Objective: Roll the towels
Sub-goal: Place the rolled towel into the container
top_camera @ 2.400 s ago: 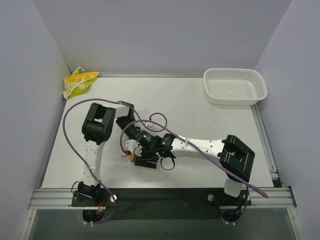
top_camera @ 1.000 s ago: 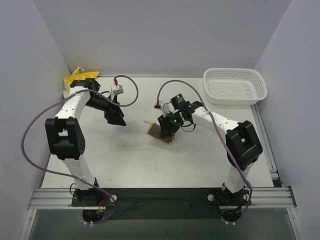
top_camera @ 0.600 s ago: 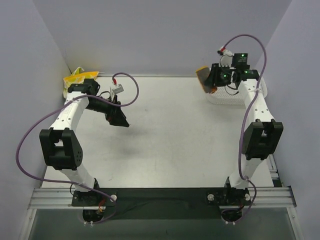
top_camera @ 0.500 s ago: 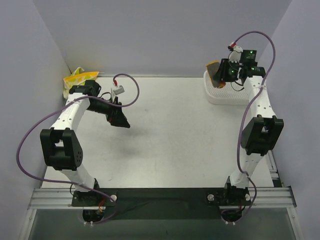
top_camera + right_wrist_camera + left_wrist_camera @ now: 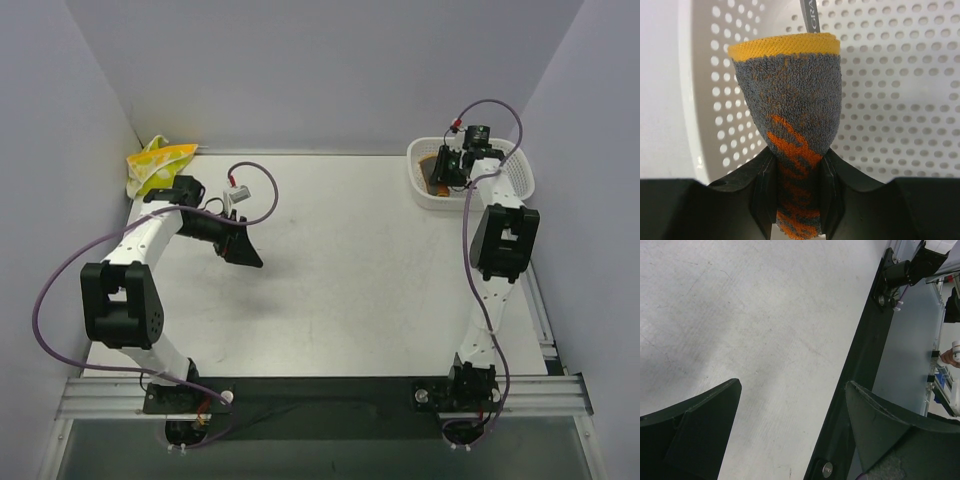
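One roll looks done: your right claw (image 5: 800,185), gripping the orange towel (image 5: 790,100), has carried it off the surface (image 5: 350,280) into the far-right basket (image 5: 500,197); your left claw (image 5: 243,253) hangs wide, yellow towel (image 5: 158,163) crumpled far left.

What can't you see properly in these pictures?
- Top view: the orange towel in the basket is mostly hidden by the right gripper.
- Right wrist view: its bottom end is hidden between the fingers.
- Top view: the yellow towel is too small to show its pictures.
- Left wrist view: the left gripper is cut off by the bottom edge.
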You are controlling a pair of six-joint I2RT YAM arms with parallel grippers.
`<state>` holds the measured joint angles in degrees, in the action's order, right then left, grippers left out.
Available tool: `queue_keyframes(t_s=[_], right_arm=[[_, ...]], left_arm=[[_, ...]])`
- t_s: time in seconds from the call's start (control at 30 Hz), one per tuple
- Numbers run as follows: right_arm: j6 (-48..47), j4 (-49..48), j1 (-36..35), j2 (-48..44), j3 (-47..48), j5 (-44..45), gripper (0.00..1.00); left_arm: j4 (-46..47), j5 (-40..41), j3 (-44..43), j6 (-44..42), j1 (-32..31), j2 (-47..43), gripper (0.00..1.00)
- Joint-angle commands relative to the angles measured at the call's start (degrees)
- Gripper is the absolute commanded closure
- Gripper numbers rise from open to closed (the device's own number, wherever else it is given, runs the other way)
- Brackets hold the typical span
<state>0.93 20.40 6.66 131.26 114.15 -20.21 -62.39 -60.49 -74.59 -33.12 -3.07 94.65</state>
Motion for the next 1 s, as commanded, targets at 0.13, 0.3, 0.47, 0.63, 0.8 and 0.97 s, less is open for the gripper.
queue_keyframes(t_s=[0.13, 0.3, 0.47, 0.63, 0.8, 0.97], right_arm=[[3.9, -4.14, -0.15, 4.52, 6.61, 2.54, 1.0], [6.01, -4.58, -0.24, 6.46, 6.18, 0.43, 1.0], [7.16, -4.58, -0.24, 6.9, 5.3, -2.73, 0.83], [8.12, -4.5, -0.5, 6.99, 4.77, -4.23, 0.62], [8.3, -4.23, -0.5, 5.15, 3.72, -3.79, 0.4], [6.55, -3.62, -0.5, 0.84, 2.4, -1.25, 0.25]], left_arm=[[3.68, 1.6, -0.47, 1.57, -0.18, -0.79, 0.03], [4.91, 4.85, -0.74, 2.8, 0.52, 0.88, 0.03], [6.84, 5.29, -0.73, 5.08, 1.66, 1.15, 0.03], [10.62, 8.02, -0.56, 9.03, 2.72, 0.8, 0.03], [13.43, 10.3, -2.49, 11.24, 7.28, 0.27, 0.03], [19.93, 17.59, -4.68, 13.61, 11.24, -1.49, 0.03]])
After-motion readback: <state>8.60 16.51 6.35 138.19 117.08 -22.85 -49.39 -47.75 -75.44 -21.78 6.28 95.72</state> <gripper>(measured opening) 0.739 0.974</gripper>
